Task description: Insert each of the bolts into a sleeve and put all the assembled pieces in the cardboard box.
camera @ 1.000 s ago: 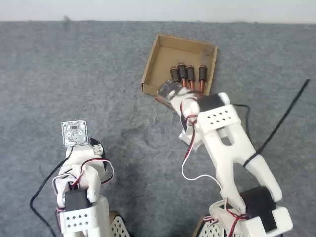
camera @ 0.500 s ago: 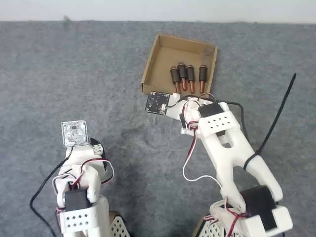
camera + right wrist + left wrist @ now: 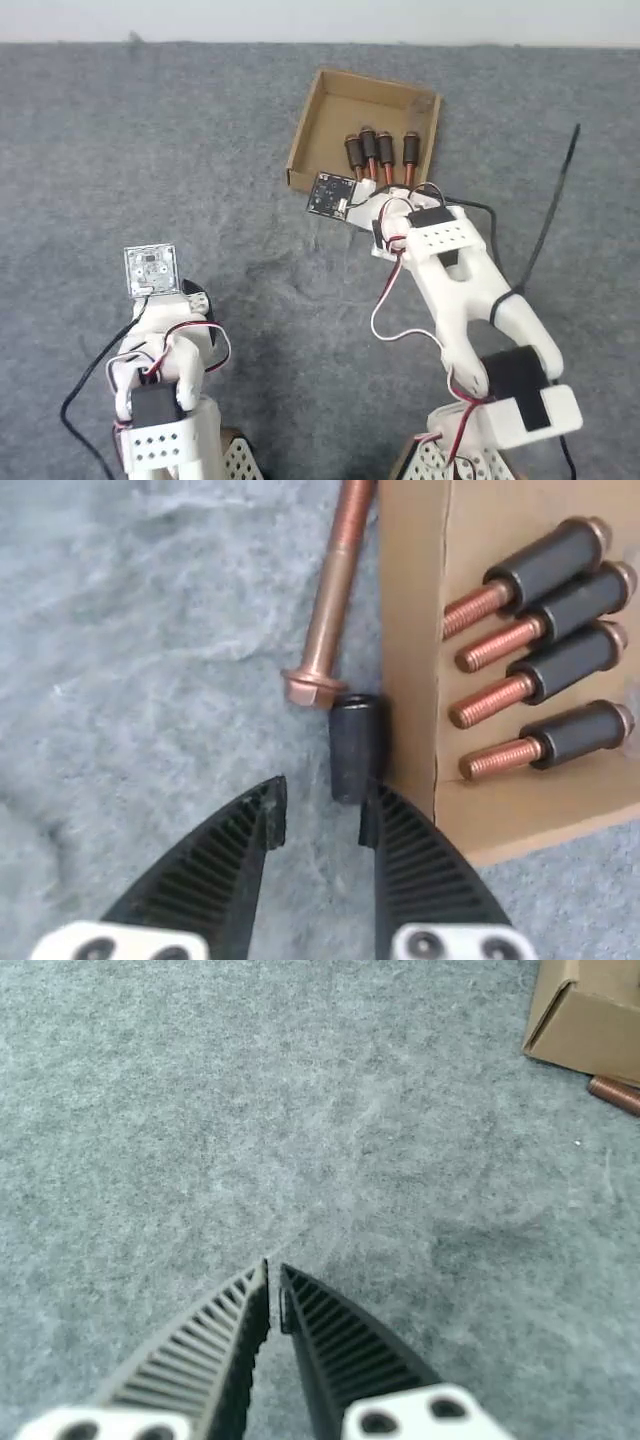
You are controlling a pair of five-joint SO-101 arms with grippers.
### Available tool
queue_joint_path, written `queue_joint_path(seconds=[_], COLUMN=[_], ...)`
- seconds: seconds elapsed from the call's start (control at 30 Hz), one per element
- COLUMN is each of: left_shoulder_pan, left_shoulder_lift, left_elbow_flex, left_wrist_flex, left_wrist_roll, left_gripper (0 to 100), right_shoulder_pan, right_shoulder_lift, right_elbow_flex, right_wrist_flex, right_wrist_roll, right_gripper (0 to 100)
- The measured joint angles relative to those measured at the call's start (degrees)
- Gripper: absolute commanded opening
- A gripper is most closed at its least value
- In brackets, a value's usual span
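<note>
In the right wrist view my right gripper is open just above the grey mat. A black sleeve lies ahead of it, its near end beside one fingertip and its side along the cardboard box wall. A bare copper bolt lies on the mat with its head next to the sleeve's far end. Several assembled pieces rest inside the box. The right arm sits at the box's front edge. My left gripper is shut and holds nothing, low over the mat.
Grey felt covers the whole table. The left arm stands folded at the near left, far from the box. The left wrist view catches a box corner and the tip of the bolt beside it.
The right arm's wrist has swung at the box's front edge, first away to the left, then back toward the box. The left arm has not moved.
</note>
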State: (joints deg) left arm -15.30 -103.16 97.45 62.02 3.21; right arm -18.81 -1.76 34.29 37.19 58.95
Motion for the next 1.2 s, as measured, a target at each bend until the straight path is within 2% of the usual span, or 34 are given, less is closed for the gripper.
queue_joint_path(seconds=[1.2], left_shoulder_pan=[0.0], left_shoulder_lift=[0.0], left_elbow_flex=[0.0], left_wrist_flex=[-0.18], left_wrist_roll=[0.0], left_gripper=[1], right_shoulder_pan=[1.32], right_shoulder_lift=[24.18], right_elbow_flex=[-19.43], right_wrist_flex=[-0.53], right_wrist_roll=[0.09], right_gripper=[9.4])
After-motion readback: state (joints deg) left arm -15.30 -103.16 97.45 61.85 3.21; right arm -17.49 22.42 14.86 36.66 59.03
